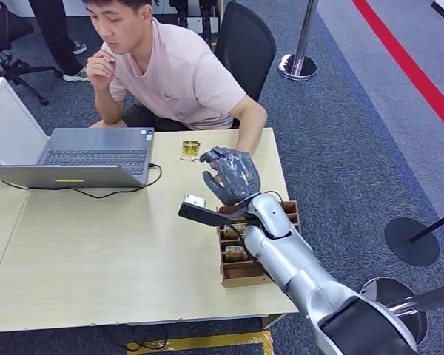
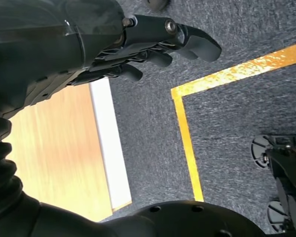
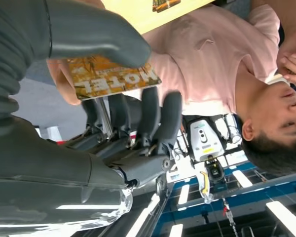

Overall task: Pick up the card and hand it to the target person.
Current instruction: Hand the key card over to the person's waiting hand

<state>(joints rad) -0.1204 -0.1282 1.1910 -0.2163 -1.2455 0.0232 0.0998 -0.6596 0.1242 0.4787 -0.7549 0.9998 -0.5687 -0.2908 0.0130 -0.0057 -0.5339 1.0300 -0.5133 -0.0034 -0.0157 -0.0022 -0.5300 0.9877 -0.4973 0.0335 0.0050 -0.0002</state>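
My right hand (image 1: 231, 176) is raised over the far right part of the table (image 1: 97, 251), in front of the seated person in a pink shirt (image 1: 177, 70). In the right wrist view this hand (image 3: 113, 133) pinches an orange-yellow card (image 3: 113, 79) printed "MOTEL" between its thumb and fingers. The person's fingers (image 3: 60, 81) lie against the card's far end. The person's forearm (image 1: 252, 127) reaches down behind my hand. My left hand (image 2: 158, 42) hangs beside the table's edge over the carpet, fingers loosely apart and holding nothing.
A second card (image 1: 190, 150) lies on the table near the person. A brown card box (image 1: 245, 272) with several compartments sits under my right forearm. An open laptop (image 1: 97, 157) with a black cable stands at the far left. Yellow floor tape (image 2: 185, 133) runs along the carpet.
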